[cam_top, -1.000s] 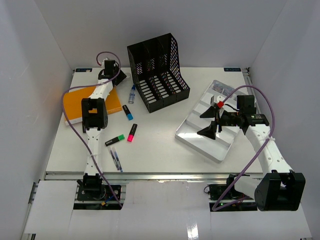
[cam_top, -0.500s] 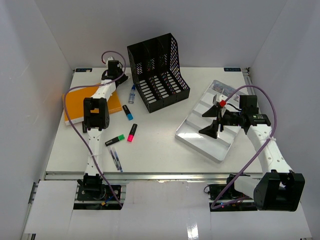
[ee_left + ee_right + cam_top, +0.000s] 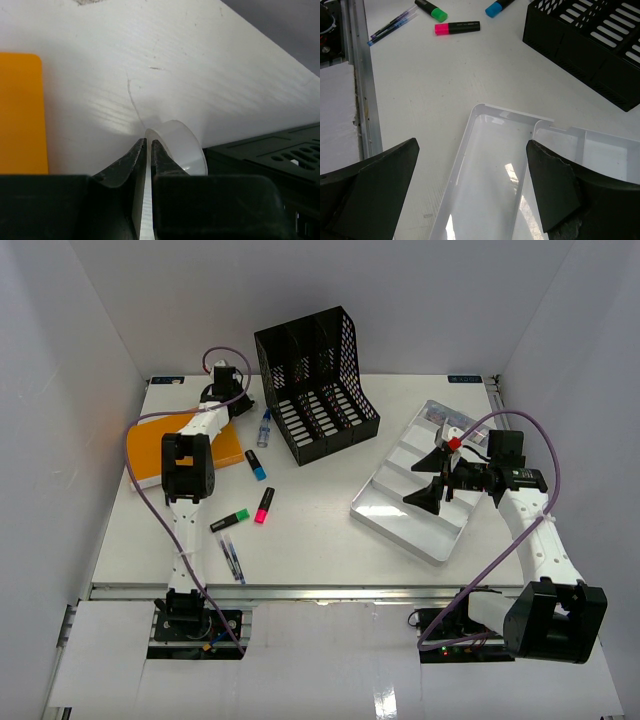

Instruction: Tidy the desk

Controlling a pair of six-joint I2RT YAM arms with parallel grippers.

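The desk (image 3: 330, 530) is a white tabletop with an aluminium rail along its near edge. My left gripper (image 3: 236, 390) is at the far back left, beside the black file organizer (image 3: 315, 390). In the left wrist view it (image 3: 148, 142) is shut on the thin wall of a translucent white ring, like a tape roll (image 3: 182, 150), resting on the desk. My right gripper (image 3: 432, 478) is open and empty above the silver compartmented tray (image 3: 400, 515). In the right wrist view it (image 3: 472, 150) hangs over the tray's near compartment (image 3: 457, 165).
An orange notebook (image 3: 150, 452) lies at the left. Blue (image 3: 256, 465), pink (image 3: 264, 505) and green (image 3: 230, 521) highlighters, a blue-capped marker (image 3: 264, 427) and pens (image 3: 232, 560) lie left of centre. Small items sit in the tray's far end (image 3: 440, 415).
My right gripper has drifted a little to the right over the tray, still open. My left wrist has shifted slightly at the back left corner.
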